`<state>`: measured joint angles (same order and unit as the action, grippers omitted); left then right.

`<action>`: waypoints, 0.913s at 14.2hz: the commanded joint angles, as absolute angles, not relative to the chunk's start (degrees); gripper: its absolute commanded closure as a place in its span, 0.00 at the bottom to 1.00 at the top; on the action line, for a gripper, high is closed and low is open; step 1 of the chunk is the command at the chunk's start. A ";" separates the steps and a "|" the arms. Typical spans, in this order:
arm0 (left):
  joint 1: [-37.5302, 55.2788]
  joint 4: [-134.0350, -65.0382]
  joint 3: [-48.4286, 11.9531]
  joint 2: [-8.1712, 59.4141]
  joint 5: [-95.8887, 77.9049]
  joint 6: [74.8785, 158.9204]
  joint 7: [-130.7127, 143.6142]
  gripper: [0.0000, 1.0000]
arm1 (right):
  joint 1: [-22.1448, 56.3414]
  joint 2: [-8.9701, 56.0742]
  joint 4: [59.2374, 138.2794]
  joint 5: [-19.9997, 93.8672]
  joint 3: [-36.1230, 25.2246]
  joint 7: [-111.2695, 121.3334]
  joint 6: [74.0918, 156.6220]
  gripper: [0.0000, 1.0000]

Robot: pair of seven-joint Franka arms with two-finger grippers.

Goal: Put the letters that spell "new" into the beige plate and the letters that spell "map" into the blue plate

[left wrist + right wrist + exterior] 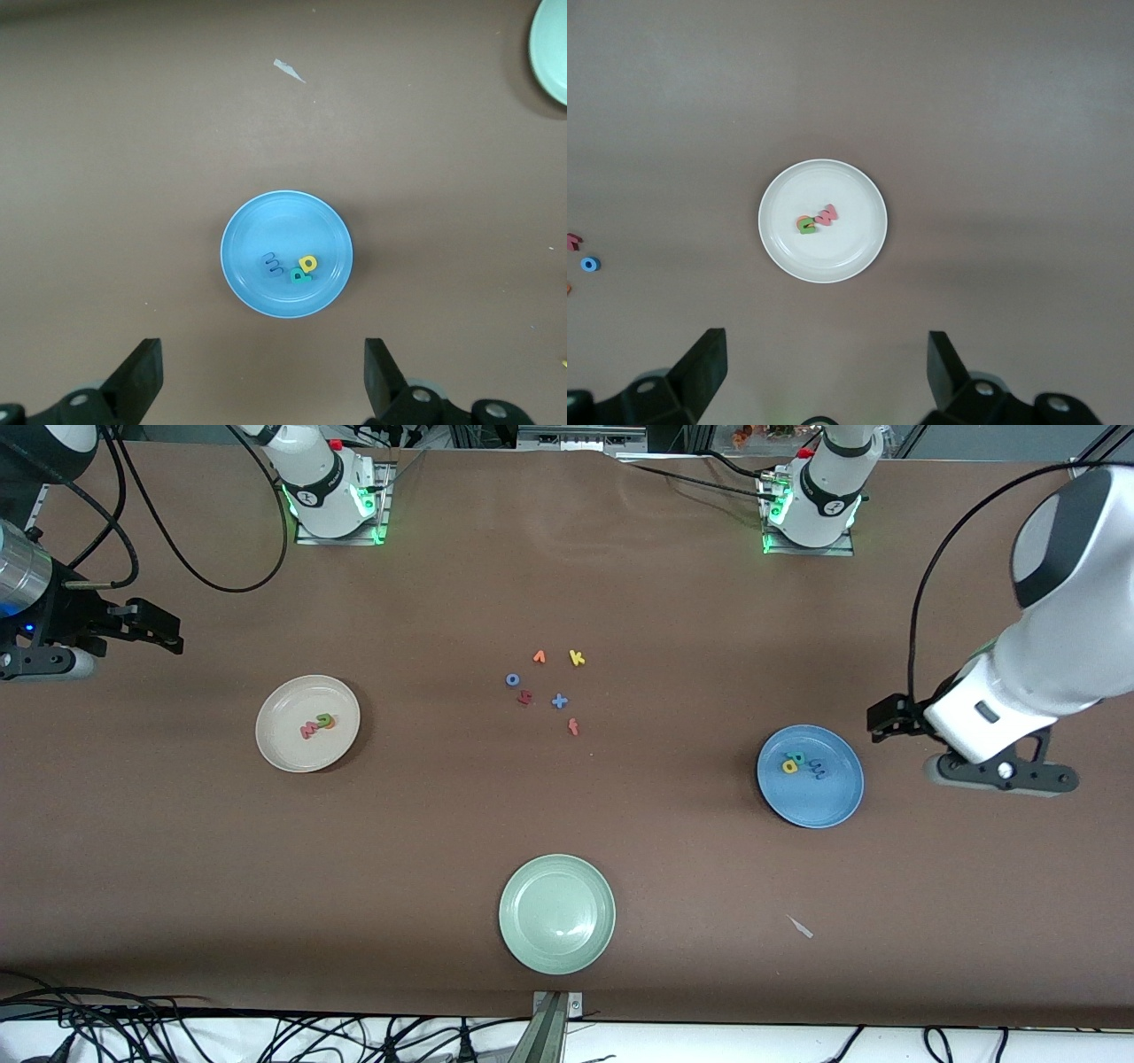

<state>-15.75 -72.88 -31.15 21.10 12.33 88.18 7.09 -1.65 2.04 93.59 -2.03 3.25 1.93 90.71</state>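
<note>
1. Grippers first: left gripper (259, 376) has its jaws spread wide and carries nothing. It hangs high at the left arm's end of the table, looking down on the round shallow medium-blue plate (241, 232).
2. Right gripper (824, 372) is likewise spread and empty, parked up at the right arm's end of the table, looking down on the round shallow cream-beige plate (778, 190). The right arm reads as pulled clear and waiting, the left is still drawing back; my guess is they back off to keep the plates in view.
3. Blue plate contents: small flat blue letter m (272, 265), teal letter p (299, 275) and yellow letter a (308, 263), bunched just off centre, p and a touching. That spells "map".
4. Beige plate contents: green letter n (806, 227) with the orange letter e (801, 220) tucked against it, and the salmon-pink letter w (827, 214) touching them. That spells "new".
5. Round pale green plate (518, 886), nearest the front camera, holds nothing.
6. Leftover letters sit mid-table between the two filled plates: orange v (539, 657), yellow k (577, 658), blue o (512, 680), a dark red letter I can't read (524, 699), blue x (559, 701), red-orange f (573, 727). None is needed.
7. Judgement: sort looks complete.
</note>
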 commanded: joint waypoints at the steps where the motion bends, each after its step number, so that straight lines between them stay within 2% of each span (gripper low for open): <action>1: -9.61 -75.48 -17.72 15.31 3.90 87.19 0.02 0.00 | -2.02 1.76 93.52 -2.46 3.52 1.93 90.18 0.00; 3: -5.29 -79.96 -9.70 11.70 0.28 87.63 -0.44 0.00 | -2.02 1.76 93.52 -2.46 3.52 2.02 90.18 0.00; 5: -0.99 -82.78 -5.21 9.50 0.26 88.15 0.00 0.00 | -2.02 1.76 93.52 -2.46 3.52 2.02 90.26 0.00; 9: 0.00 -93.40 -4.04 1.95 0.35 98.68 0.35 0.00 | -2.02 1.76 93.52 -2.46 3.52 2.02 90.18 0.00; 13: 0.62 -95.98 -4.04 -0.44 0.44 98.96 0.09 0.00 | -2.02 1.76 93.52 -2.46 3.52 2.02 90.18 0.00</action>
